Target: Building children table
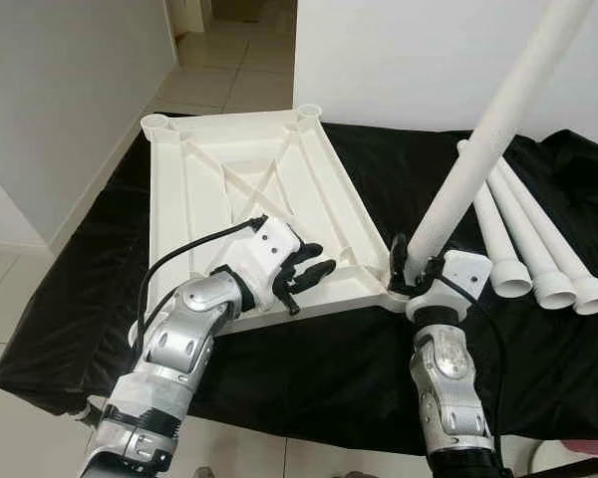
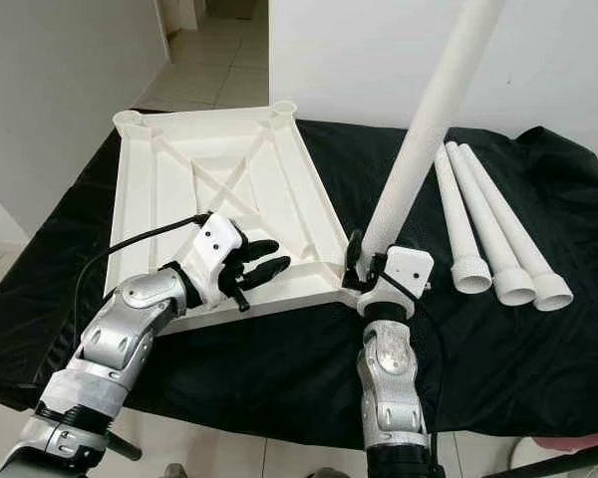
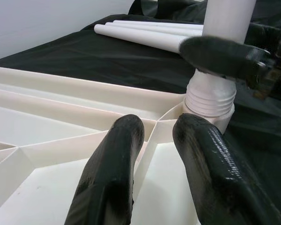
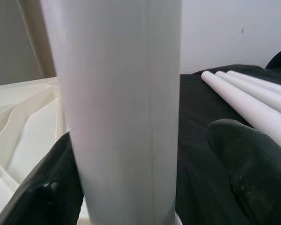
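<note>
Smooth matt white plastic for tabletop (image 1: 239,189) and table legs (image 1: 523,234); glossy crinkled black cloth (image 1: 100,289); shiny silver metal arms (image 1: 444,383); glossy black fingers (image 3: 110,180).

My head views were bright and evenly lit, sharp throughout, with soft shadows only. The black cloth (image 1: 309,368) on the counter showed faint sheen. In my right wrist view the white leg (image 4: 122,108) was close and blurred; my left tool's fingers (image 3: 112,178) carried glossy highlights.
</note>
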{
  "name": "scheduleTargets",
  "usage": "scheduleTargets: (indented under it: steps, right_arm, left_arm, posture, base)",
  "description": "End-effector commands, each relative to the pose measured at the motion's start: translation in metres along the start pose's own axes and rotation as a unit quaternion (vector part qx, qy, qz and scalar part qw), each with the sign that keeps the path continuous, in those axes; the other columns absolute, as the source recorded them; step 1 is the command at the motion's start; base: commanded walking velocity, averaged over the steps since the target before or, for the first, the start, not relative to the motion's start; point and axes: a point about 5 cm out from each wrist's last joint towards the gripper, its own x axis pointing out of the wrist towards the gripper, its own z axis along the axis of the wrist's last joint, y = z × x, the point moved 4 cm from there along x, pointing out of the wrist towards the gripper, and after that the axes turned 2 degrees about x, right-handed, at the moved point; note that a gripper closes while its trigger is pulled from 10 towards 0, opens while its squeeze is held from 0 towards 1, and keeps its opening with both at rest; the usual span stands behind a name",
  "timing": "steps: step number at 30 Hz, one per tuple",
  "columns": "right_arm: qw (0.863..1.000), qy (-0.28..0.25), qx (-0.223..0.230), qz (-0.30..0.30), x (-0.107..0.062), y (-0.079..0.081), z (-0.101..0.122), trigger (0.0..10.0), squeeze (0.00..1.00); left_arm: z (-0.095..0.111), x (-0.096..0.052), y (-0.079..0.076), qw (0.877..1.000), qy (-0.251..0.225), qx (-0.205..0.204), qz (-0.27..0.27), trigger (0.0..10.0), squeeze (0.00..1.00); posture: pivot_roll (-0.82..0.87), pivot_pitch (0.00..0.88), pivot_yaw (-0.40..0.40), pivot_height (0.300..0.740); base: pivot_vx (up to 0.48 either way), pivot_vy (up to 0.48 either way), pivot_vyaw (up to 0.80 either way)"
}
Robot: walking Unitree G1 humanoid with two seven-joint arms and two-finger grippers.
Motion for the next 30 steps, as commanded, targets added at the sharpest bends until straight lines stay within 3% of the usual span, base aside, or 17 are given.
scheduleTargets:
  steps: [1,13,14,22,23,24,25,30]
  right_arm:
    - [1.000,0.016,0.019,0.001,-0.007,0.006,-0.005,10.0,0.00]
    - [0.999,0.035,0.010,0.020,-0.026,0.003,-0.010,10.0,0.00]
    - [0.999,0.037,0.011,0.033,-0.029,0.006,-0.010,0.0,0.00]
    - [0.995,0.049,0.005,0.089,-0.039,0.011,-0.014,0.0,0.00]
    - [0.993,0.055,0.010,0.107,-0.041,0.014,-0.015,4.0,0.00]
    - [0.993,0.055,0.010,0.107,-0.041,0.014,-0.015,4.0,0.00]
    - [0.990,0.060,0.015,0.126,-0.042,0.017,-0.017,10.0,0.00]
    - [0.987,0.068,0.013,0.146,-0.039,0.021,-0.020,10.0,0.00]
  left_arm:
    - [-0.001,-0.001,0.006,1.000,0.003,0.002,0.014,10.0,0.00]
    - [-0.007,-0.004,0.033,0.997,0.028,0.020,0.073,10.0,0.00]
    - [-0.010,-0.005,0.039,0.995,0.038,0.027,0.087,10.0,0.00]
    - [-0.009,-0.008,0.055,0.991,0.046,0.035,0.118,10.0,0.00]
    - [-0.009,-0.008,0.057,0.991,0.046,0.035,0.119,10.0,0.00]
    - [-0.009,-0.008,0.057,0.991,0.046,0.035,0.119,10.0,0.00]
    - [-0.008,-0.008,0.057,0.991,0.046,0.034,0.119,10.0,0.00]
    - [-0.010,-0.009,0.055,0.992,0.051,0.037,0.105,10.0,0.00]
  posture:
    - [-0.08,0.000,-0.003,0.740]
    - [-0.09,0.000,-0.003,0.740]
    - [-0.09,0.000,-0.002,0.740]
    - [-0.09,0.000,-0.003,0.740]
    - [-0.09,0.000,-0.005,0.740]
    - [-0.09,0.000,-0.005,0.740]
    - [-0.09,0.000,-0.006,0.740]
    - [-0.08,0.000,-0.007,0.740]
  base:
    - [0.000,0.000,0.00]
    - [0.000,0.000,0.00]
    - [0.000,0.000,0.00]
    - [0.000,0.000,0.00]
    - [0.000,0.000,0.00]
    - [0.000,0.000,0.00]
    - [0.000,0.000,0.00]
    - [0.000,0.000,0.00]
